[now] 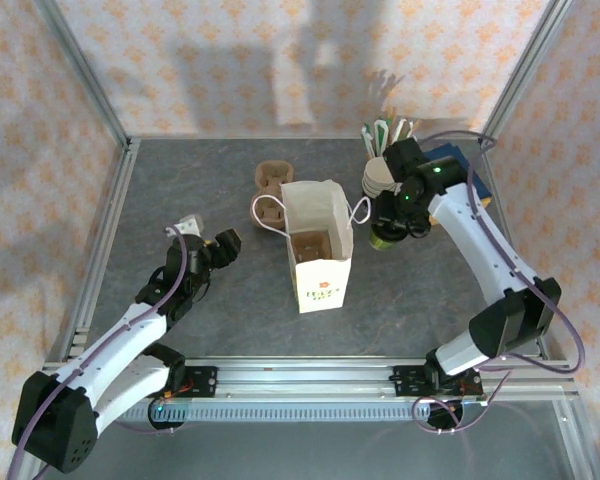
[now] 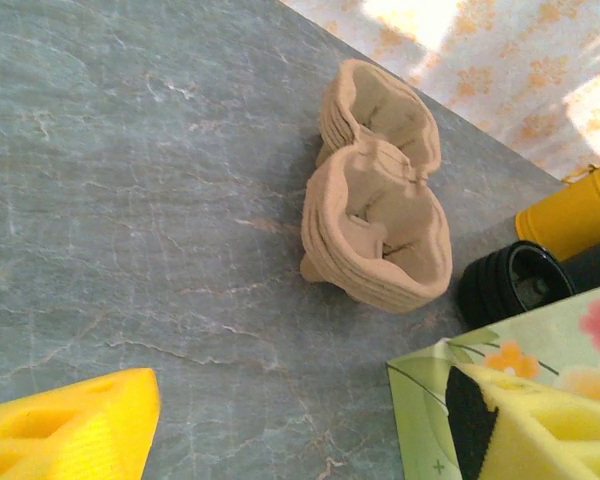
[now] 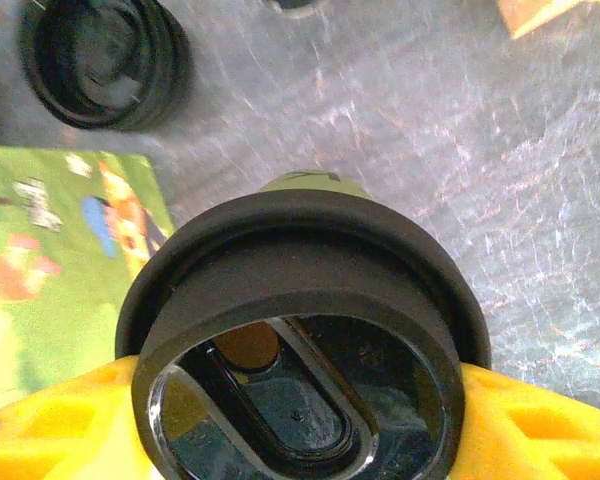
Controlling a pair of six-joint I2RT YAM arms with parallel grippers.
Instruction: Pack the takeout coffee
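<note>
The right end effector [image 1: 398, 218] is clamped on the takeout coffee [image 1: 385, 238], its yellow fingers [image 3: 50, 425] pinching the black lid, just right of the paper bag [image 1: 318, 250] that stands open on the tabletop [image 1: 180, 180]. Keep the cup upright, raise it above the bag's rim and clear of the handle loop, then lower it straight in. The left end effector [image 1: 220, 245], spread apart, could steady the bag.

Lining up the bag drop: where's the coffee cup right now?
In the top view, the coffee cup is right of centre, held by the right gripper, just right of the paper bag.
</note>
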